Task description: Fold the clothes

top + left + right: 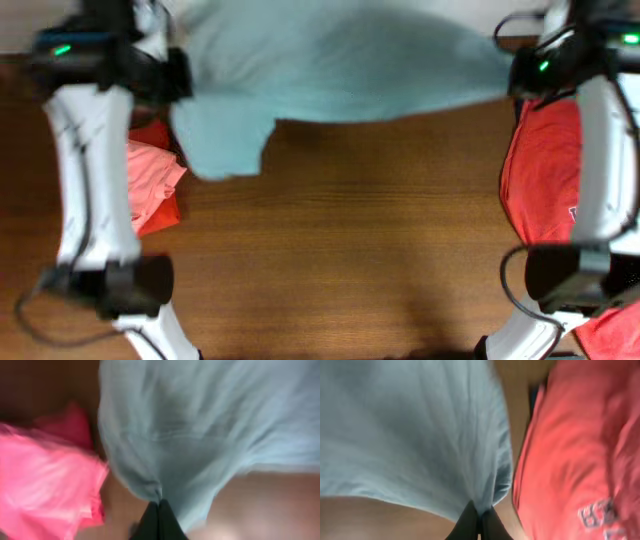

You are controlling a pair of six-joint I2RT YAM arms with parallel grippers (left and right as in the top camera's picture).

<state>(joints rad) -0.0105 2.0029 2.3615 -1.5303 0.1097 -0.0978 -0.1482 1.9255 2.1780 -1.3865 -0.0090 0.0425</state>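
Blue shirt (pixel 340 60) pinched by left hand (pixel 159 507), right hand (pixel 479 515), seemingly lifted

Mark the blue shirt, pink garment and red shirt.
blue shirt (pixel 340 70): overhead view, cloth middle
pink garment (pixel 45 485): left wrist view, top fold
red shirt (pixel 570 445): right wrist view, above the lettering

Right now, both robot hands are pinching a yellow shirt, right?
Not quite. The shirt is light blue, not yellow; the overhead view shows it. The left gripper and right gripper are both pinching it.
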